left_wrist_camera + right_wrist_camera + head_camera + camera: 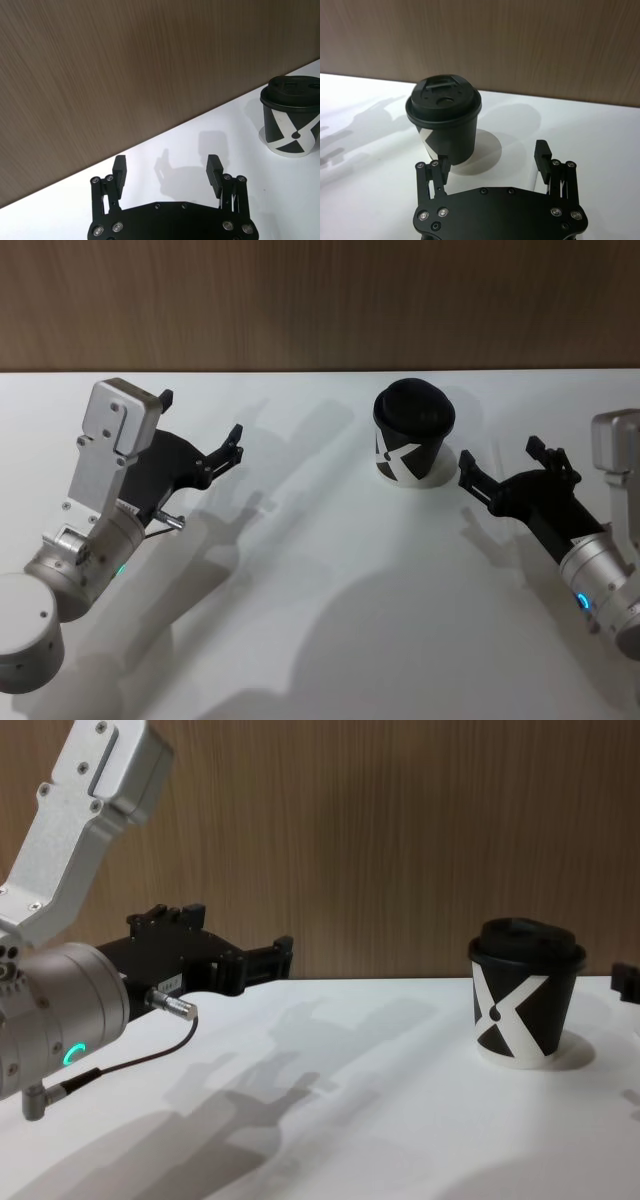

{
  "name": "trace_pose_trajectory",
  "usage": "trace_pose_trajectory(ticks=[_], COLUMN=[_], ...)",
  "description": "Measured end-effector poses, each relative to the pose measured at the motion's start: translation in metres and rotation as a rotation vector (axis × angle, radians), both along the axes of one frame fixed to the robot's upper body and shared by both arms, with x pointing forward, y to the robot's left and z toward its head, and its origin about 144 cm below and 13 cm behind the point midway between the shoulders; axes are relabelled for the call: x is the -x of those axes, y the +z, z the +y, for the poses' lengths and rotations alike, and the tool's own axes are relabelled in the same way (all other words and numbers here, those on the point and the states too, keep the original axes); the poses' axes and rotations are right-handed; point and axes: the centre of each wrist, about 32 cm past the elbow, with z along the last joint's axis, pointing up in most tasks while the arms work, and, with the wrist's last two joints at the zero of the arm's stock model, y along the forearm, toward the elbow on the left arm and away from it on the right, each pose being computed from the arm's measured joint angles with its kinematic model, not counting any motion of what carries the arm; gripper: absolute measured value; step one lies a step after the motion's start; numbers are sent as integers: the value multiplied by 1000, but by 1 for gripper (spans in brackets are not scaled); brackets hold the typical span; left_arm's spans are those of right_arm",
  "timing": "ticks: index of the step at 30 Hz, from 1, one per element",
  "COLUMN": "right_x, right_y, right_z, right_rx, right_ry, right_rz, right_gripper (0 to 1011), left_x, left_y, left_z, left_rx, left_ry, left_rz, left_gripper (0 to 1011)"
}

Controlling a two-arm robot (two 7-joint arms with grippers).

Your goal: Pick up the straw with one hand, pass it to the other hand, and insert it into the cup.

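Left tool (200, 416) spread, right tool (500, 453) spread, cup (444, 120) just ahead in right wrist view

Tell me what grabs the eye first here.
The black cup with its white X pattern stands upright, lid on, right of centre on the white table. Two open, empty grippers flank it: the right gripper close on its right, the left gripper farther off to its left.

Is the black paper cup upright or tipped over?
Upright: the black paper cup stands on its white base rim, domed lid on top.
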Motion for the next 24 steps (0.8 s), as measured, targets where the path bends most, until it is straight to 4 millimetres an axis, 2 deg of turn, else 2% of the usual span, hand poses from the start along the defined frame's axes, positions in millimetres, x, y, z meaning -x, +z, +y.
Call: trace_pose_trajectory(ticks=[24], right_x=[11], right_y=[-7], right_z=[-9], right_rx=[23], right_ry=[-40], right_rz=[119], right_gripper=[1001], left_x=[0], left_y=[0], left_z=[0], left_rx=[0], left_ry=[0], left_rz=[0], left_gripper=[1003])
